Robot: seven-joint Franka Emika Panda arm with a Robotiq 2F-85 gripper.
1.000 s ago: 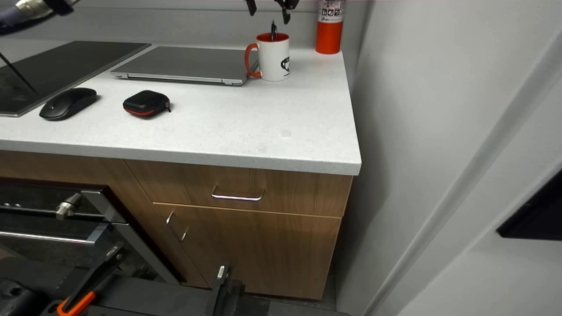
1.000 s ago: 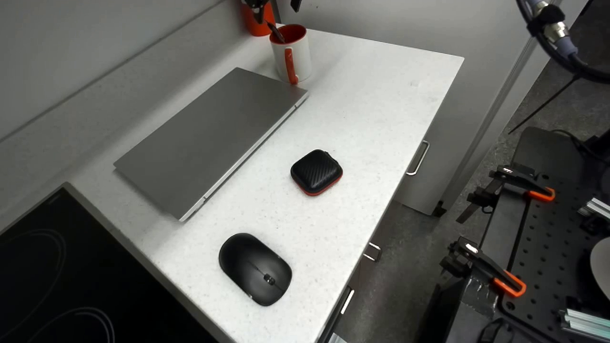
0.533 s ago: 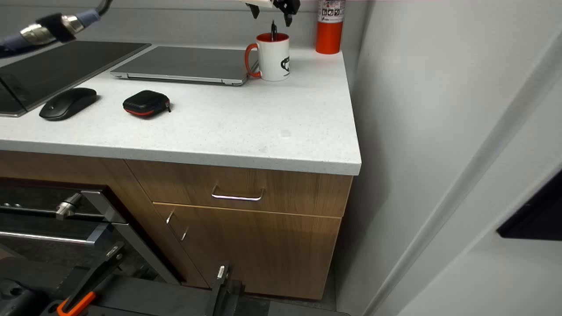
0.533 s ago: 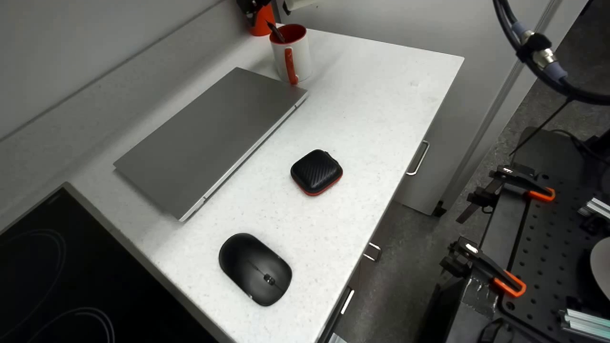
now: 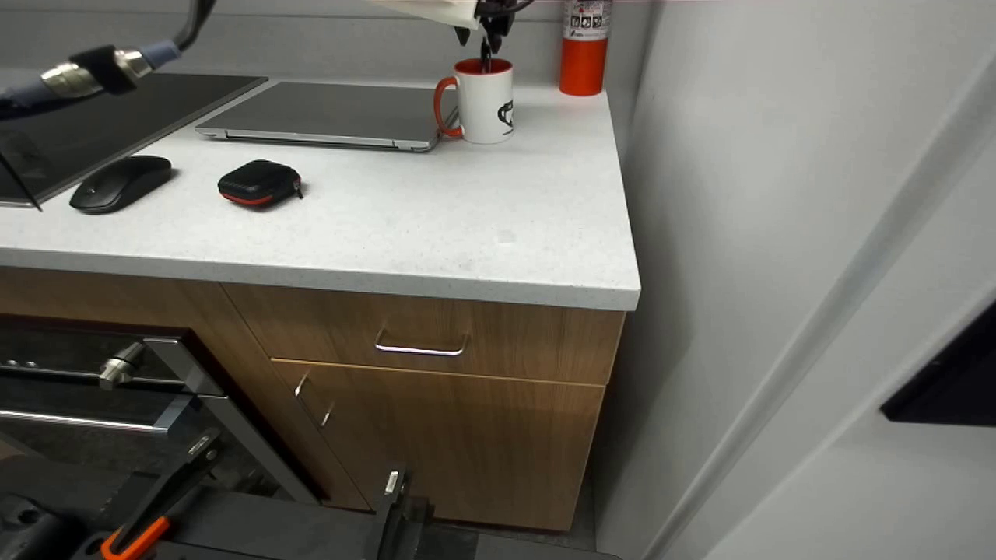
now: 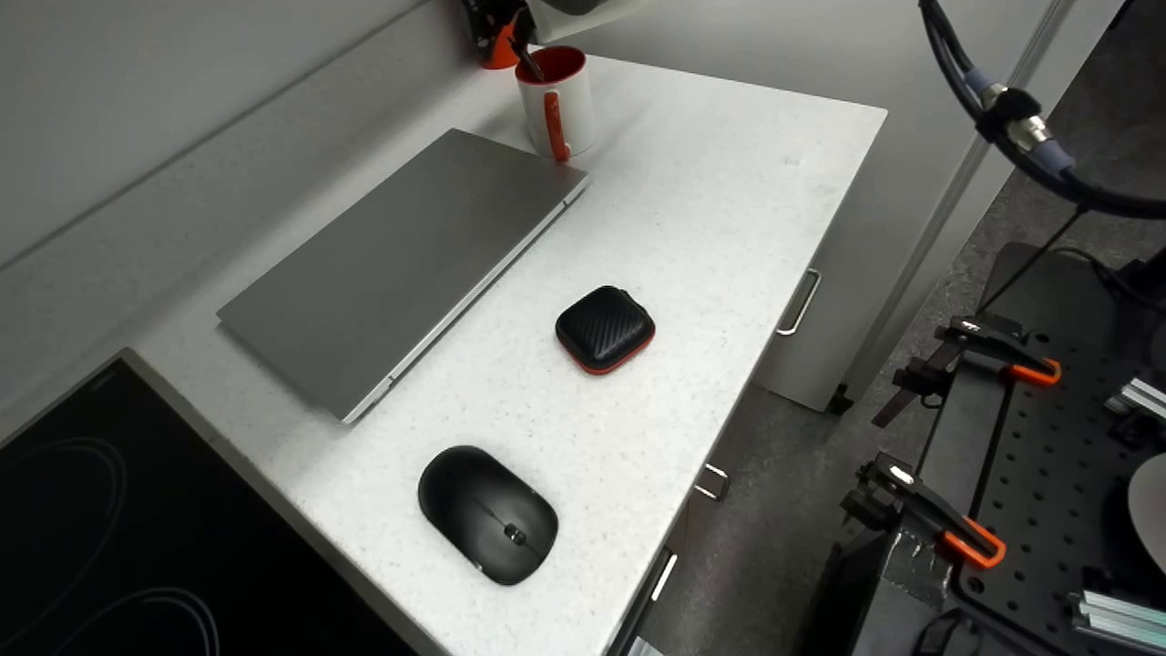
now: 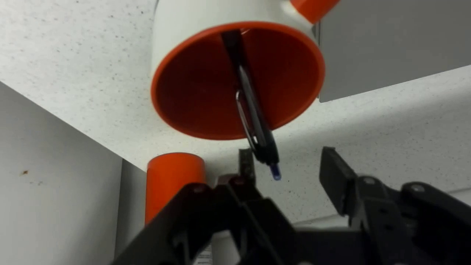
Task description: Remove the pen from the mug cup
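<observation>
Pen (image 7: 255, 108) leans in the mug (image 5: 481, 113) beside laptop (image 5: 334, 113), near red cylinder (image 5: 582, 66).

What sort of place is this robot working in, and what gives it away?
Most likely a kitchen, though I can't tell whether it is in a home, an office or a lab. The signs are the black cooktop, plus the oven and drawer under the counter.
</observation>
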